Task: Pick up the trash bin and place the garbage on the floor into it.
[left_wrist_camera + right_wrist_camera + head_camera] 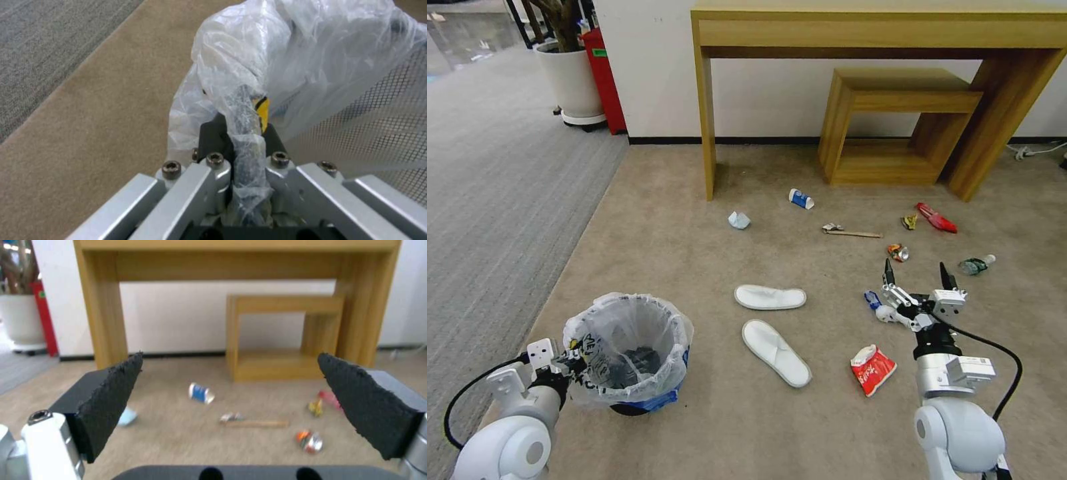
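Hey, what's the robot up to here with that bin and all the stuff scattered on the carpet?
The left claw is clamped on the bag-lined rim of the small blue trash bin, near the robot. The right claw is open and empty, held out above the beige floor near a crushed can. Two white slippers, a red-white carton, a cup, a bottle and other litter lie loose on the carpet.

Beige floor carries two slippers, carton, cup, bottle.
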Controlling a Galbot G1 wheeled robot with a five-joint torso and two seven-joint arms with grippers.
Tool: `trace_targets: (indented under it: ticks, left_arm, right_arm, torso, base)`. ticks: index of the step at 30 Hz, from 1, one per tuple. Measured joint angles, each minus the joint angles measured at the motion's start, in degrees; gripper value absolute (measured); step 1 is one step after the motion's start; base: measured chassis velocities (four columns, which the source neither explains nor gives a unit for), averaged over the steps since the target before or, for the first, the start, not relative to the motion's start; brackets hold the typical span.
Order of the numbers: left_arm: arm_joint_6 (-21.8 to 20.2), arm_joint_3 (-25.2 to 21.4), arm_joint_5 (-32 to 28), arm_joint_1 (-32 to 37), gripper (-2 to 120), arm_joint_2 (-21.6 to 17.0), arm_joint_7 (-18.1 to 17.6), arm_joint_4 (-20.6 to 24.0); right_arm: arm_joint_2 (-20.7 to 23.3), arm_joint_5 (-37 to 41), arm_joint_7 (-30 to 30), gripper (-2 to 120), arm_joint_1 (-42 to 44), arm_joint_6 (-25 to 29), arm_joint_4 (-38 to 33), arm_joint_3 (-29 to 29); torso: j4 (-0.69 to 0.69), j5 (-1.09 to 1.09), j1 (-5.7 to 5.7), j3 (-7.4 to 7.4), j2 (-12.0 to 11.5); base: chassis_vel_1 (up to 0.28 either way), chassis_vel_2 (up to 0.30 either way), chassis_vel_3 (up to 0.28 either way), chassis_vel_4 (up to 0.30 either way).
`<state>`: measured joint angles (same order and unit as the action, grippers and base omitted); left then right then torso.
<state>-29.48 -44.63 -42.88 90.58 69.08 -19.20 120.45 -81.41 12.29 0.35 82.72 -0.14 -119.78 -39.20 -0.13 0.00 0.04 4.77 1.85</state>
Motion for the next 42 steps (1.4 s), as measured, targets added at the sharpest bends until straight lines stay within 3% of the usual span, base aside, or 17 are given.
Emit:
trace_targets:
  ticks: [11, 14, 15, 16, 21, 32, 42]
  left_arm:
    - [0.35, 0.76, 0.57, -0.63, 2, 0.03, 0.41, -0.98]
    - [0.48, 1.07, 0.60, -1.05, 2, -0.04, 0.45, -1.46]
    - [0.48, 1.07, 0.60, -1.05, 2, -0.04, 0.45, -1.46]
    - [0.56, 1.07, 0.68, -1.06, 2, -0.03, 0.47, -1.58]
    - [0.90, 1.26, 1.24, -1.19, 2, 0.62, 0.58, -2.02]
    - [1.40, 2.15, 1.77, -1.83, 2, 0.83, 0.96, -3.25]
    - [1.69, 1.99, 1.77, -1.76, 2, 1.14, 1.05, -3.44]
  right_arm:
    - [8.99, 12.26, 0.66, 100, -1.59, -11.46, 2.13, 1.19]
    - [16.29, 16.98, 0.75, 100, -1.90, -15.53, 3.89, 2.72]
    - [16.29, 16.98, 0.75, 100, -1.90, -15.53, 3.89, 2.72]
    - [20.72, 19.01, 0.49, 100, -1.95, -17.13, 5.19, 3.91]
    - [27.09, 23.59, 1.35, 100, -2.88, -21.25, 9.27, 8.42]
    - [28.08, 23.27, 0.30, 100, -5.25, -24.19, 15.99, 14.61]
    - [24.97, 18.07, -1.91, 100, -12.50, -17.15, 28.35, 25.66]
  torso:
    - [0.00, 0.01, 0.00, 0.00, 0.00]
    - [-0.01, 0.01, 0.00, 0.00, 0.00]
    - [-0.01, 0.01, 0.00, 0.00, 0.00]
    - [0.00, 0.00, 0.00, 0.00, 0.00]
    - [0.01, 0.02, 0.00, 0.00, 0.00]
    - [0.00, 0.00, 0.00, 0.00, 0.00]
    - [0.00, 0.00, 0.00, 0.00, 0.00]
  base:
    - [0.000, 0.000, 0.000, 0.000]
    - [0.000, 0.000, 0.000, 0.000]
    - [0.000, 0.000, 0.000, 0.000]
    - [0.000, 0.000, 0.000, 0.000]
    - [0.000, 0.000, 0.000, 0.000]
    - [0.000, 0.000, 0.000, 0.000]
    - [0.000, 0.000, 0.000, 0.000]
